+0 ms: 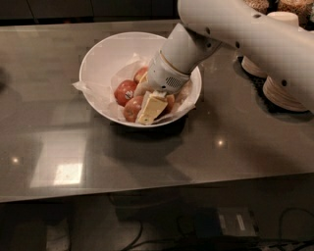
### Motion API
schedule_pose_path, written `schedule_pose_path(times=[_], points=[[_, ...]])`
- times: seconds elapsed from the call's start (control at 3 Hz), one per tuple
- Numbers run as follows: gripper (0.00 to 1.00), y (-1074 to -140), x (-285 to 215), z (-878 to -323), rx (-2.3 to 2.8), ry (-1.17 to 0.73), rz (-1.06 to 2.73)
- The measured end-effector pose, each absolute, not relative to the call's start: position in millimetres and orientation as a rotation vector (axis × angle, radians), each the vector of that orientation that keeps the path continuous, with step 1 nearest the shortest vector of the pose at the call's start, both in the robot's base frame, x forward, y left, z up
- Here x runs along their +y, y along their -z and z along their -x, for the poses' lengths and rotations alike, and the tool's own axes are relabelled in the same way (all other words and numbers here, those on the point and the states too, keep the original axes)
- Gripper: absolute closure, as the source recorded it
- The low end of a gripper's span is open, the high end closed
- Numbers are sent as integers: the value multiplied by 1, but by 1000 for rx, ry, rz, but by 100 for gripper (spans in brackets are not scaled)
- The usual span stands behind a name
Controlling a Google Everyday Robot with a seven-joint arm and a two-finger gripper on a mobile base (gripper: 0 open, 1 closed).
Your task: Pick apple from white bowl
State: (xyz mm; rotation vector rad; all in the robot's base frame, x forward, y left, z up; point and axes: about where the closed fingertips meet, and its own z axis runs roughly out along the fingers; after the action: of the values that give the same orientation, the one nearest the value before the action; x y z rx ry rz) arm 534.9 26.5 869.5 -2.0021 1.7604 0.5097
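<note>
A glossy grey-brown table point(245, 157) fills most of the view. A bright square patch of reflected light point(67, 174) lies on it at 8 o'clock, with a small glint point(221, 142) near 4 o'clock. Behind the table, at 11 o'clock, stand dark cabinet fronts point(73, 7). Beneath the front edge the floor is dim, with loose cables point(132, 235) at 6 o'clock and a flat grey box point(235, 223) at 5 o'clock. The gripper point(149, 110) hangs just above the table's middle.

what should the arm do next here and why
Probably ease the end effector a touch toward the front apple and secure it before lifting. The end effector sits down inside the white bowl, right beside that apple, and every apple in view lies on the paper lining, none raised.
</note>
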Motion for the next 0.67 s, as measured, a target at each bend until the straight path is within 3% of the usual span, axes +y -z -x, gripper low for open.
schedule_pose_path(times=[0.33,0.67], points=[[100,-870,26,-535,1760,-510,2002],[100,-873,24,-535,1752,-528,1981]])
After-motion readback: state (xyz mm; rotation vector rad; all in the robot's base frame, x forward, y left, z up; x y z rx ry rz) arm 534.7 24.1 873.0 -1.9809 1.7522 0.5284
